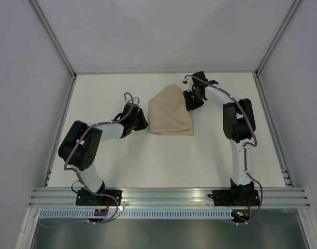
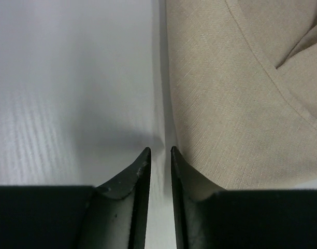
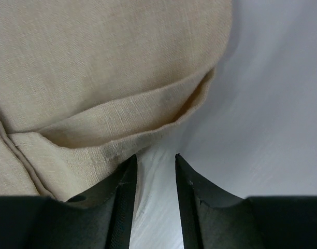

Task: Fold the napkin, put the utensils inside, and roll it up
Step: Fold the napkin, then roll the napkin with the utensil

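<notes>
White table, far centre: beige napkin, lying folded into a layered wedge that narrows toward the back. At its left edge, low over the surface: left gripper, jaws only a narrow slit apart, holding nothing. At its right edge, just beside a folded hem: right gripper, jaws slightly wider apart, likewise empty.
</notes>
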Action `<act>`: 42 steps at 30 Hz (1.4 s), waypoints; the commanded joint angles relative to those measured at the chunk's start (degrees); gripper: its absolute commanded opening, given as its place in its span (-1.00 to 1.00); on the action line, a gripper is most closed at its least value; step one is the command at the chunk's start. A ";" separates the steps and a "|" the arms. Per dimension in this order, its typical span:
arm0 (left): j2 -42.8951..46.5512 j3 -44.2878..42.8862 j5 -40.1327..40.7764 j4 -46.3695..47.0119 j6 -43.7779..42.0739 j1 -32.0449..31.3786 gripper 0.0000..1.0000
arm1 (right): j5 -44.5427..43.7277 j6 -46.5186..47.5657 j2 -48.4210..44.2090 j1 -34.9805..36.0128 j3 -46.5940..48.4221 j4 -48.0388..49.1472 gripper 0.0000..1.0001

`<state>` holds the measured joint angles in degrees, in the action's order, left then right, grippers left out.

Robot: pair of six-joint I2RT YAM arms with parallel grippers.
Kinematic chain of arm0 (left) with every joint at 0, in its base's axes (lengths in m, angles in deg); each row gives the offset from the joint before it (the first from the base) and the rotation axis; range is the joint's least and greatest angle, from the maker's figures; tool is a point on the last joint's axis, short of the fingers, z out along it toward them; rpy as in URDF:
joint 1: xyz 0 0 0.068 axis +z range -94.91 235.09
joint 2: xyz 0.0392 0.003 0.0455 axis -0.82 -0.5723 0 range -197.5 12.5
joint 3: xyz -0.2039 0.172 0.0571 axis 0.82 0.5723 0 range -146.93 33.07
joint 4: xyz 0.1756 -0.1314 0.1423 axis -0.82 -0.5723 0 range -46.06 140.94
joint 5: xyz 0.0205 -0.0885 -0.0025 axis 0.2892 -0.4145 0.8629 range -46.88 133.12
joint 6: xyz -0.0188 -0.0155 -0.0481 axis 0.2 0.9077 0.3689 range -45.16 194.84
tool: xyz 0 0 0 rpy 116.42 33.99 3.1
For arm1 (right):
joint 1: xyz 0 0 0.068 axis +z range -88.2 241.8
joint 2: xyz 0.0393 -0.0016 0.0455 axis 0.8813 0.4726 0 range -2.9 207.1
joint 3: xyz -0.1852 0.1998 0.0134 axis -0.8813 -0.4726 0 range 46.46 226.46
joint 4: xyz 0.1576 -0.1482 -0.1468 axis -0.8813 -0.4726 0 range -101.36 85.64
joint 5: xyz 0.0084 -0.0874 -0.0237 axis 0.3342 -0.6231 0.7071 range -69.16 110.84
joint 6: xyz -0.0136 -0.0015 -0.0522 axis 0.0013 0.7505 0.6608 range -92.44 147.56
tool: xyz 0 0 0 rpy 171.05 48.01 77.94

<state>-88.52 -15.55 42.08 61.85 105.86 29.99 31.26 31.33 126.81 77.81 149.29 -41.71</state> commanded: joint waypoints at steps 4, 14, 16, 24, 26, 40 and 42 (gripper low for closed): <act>11.60 0.98 2.89 -4.41 -2.72 2.16 -0.29 | -2.51 1.41 -7.88 -2.12 -4.73 -3.26 -0.01; 28.58 3.71 -1.86 -8.45 -5.62 2.16 -0.15 | 2.75 16.25 -27.82 -2.56 -15.28 -2.65 0.16; 30.25 4.32 -1.78 -8.63 -5.71 2.16 -0.14 | 4.96 24.47 -29.77 -1.69 -17.47 -2.91 0.18; 38.15 4.76 -0.37 -8.46 -3.43 1.90 -0.11 | 13.13 45.34 -35.66 1.82 -26.26 0.42 0.28; 39.48 4.94 0.86 -9.51 -3.43 1.90 -0.10 | 13.75 47.64 -37.15 2.97 -29.95 4.62 0.30; 42.21 4.50 2.97 -10.57 -4.66 1.90 -0.08 | 4.00 53.09 -36.99 19.93 -43.85 21.25 0.38; 42.13 4.41 2.88 -10.57 -4.83 1.90 -0.08 | 2.86 53.09 -35.41 21.33 -43.76 22.66 0.39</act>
<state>-46.70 -10.61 44.57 51.54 102.58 32.09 36.33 82.65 90.24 97.94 105.55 -25.73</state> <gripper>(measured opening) 0.459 0.689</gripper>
